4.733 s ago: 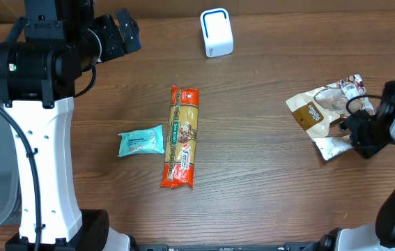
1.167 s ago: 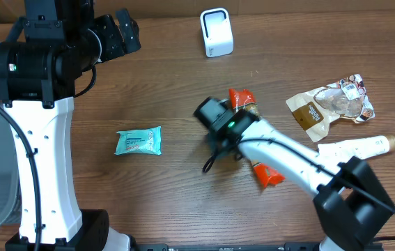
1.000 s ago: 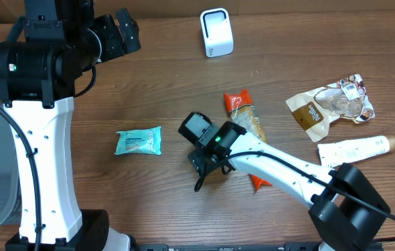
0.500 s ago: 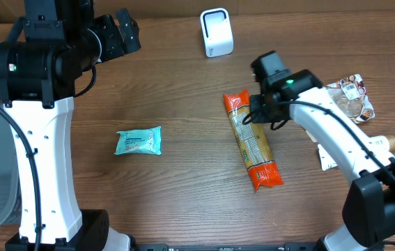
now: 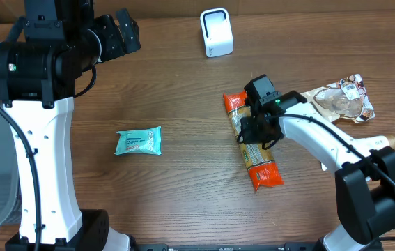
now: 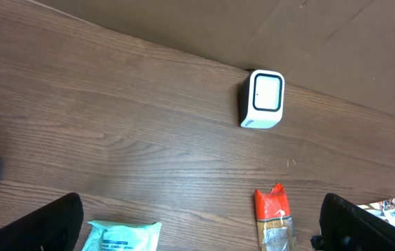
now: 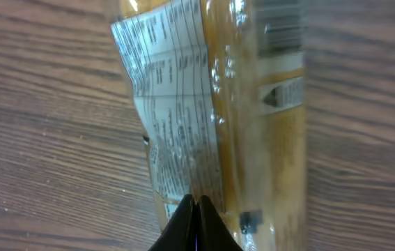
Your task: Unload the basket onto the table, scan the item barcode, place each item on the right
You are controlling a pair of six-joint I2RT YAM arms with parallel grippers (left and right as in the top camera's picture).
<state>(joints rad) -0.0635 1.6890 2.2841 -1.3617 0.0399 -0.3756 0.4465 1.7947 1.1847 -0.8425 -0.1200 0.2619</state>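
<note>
Grasp step: right claw (image 5: 255,130) is shut over the pasta packet (image 5: 260,157) at centre-right of the tabletop (image 5: 176,90); left claw (image 6: 204,226) hangs spread. Next, likely: lift it, barcode facing the white scanner (image 5: 216,33), upper centre.

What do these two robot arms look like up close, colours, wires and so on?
The left arm and right arm are smooth white links joined by chunky black motor housings. Each shows a small green light, and thin black cables trail along them. The fingers are plain black.
</note>
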